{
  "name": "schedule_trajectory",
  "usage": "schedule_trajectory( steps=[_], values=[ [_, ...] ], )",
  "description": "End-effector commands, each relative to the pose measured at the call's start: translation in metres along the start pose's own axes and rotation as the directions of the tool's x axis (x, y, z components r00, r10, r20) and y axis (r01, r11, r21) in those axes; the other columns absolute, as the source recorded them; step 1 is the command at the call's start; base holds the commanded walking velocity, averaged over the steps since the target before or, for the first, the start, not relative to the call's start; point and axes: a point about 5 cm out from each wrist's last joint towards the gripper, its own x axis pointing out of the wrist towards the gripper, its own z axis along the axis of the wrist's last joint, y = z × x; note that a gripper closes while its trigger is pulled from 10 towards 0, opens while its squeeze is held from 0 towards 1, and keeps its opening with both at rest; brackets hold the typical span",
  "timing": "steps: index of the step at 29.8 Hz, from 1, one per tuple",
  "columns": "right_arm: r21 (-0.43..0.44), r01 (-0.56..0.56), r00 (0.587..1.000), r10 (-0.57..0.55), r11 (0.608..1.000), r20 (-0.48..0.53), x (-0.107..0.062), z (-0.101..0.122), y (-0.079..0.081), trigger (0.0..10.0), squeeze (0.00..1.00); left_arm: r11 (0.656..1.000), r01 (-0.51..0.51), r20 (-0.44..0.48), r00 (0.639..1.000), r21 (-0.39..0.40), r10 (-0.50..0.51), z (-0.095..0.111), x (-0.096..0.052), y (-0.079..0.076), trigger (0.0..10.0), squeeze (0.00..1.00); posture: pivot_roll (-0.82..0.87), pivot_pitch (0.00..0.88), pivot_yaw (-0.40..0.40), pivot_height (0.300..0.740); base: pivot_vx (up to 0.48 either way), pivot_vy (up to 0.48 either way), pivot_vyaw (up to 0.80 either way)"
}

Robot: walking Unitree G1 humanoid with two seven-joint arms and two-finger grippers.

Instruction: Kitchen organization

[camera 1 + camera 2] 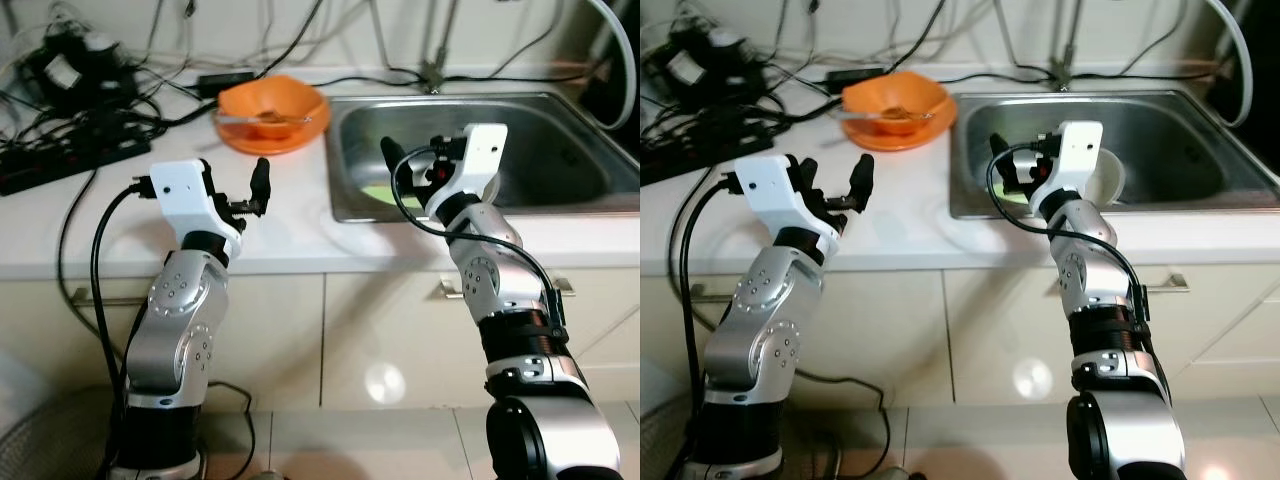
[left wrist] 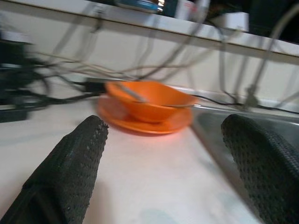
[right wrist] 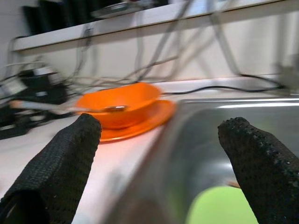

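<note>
Cabinet fronts (image 1: 300,330) fill the nearest ground below the pale counter (image 1: 290,235), with both silver arms raised before them. Over the counter hovers the left gripper (image 1: 232,190), its fingers spread wide and holding nothing; the right gripper (image 1: 415,165) hangs at the near left edge of the steel sink (image 1: 560,150), jaws likewise parted and empty. Inside the sink lies something pale green (image 1: 385,193) against the near wall, and the right eye view adds a whitish cup or bowl (image 1: 1105,180) beside the right wrist. Farther back, just left of the sink, an orange bowl (image 1: 272,105) sits on an orange plate (image 1: 268,138), a metal utensil (image 3: 70,108) resting across its rim; the bowl's contents cannot be made out. Black cables and a power strip (image 1: 60,160) crowd the far left corner.
</note>
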Motion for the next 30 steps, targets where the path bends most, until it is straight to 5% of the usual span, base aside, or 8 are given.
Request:
schedule_trajectory(
  steps=[1,8,9,30],
  values=[
    [-0.002,-0.007,1.0,0.007,1.0,0.006,0.0016,0.0025,0.0023,10.0,0.47,1.0,-0.008,0.011,1.0,0.016,0.008,0.001,0.0003,0.002,10.0,0.0,0.02,0.02,0.051,0.74,0.0,0.0,0.8],
    [0.002,-0.002,1.0,0.002,1.0,0.01,0.0024,0.0028,0.0024,10.0,0.41,1.0,0.006,0.023,1.0,0.005,-0.006,0.0028,0.0006,0.0019,10.0,0.0,0.02,0.017,0.053,0.74,0.0,0.0,0.74],
    [0.005,0.0,1.0,0.0,1.0,0.011,0.0025,0.0029,0.0024,10.0,0.0,1.0,0.011,0.024,1.0,0.001,-0.011,0.0029,0.0007,0.0016,10.0,0.0,0.01,0.017,0.053,0.74,0.0,0.0,0.0],
    [-0.02,0.065,0.997,-0.064,0.998,0.045,0.0034,0.0091,-0.0024,10.0,0.0,0.995,0.089,-0.018,0.996,0.035,-0.088,-0.0012,0.0009,0.0012,10.0,0.0,0.01,0.019,0.055,0.74,0.319,0.0,0.0]
  ],
)
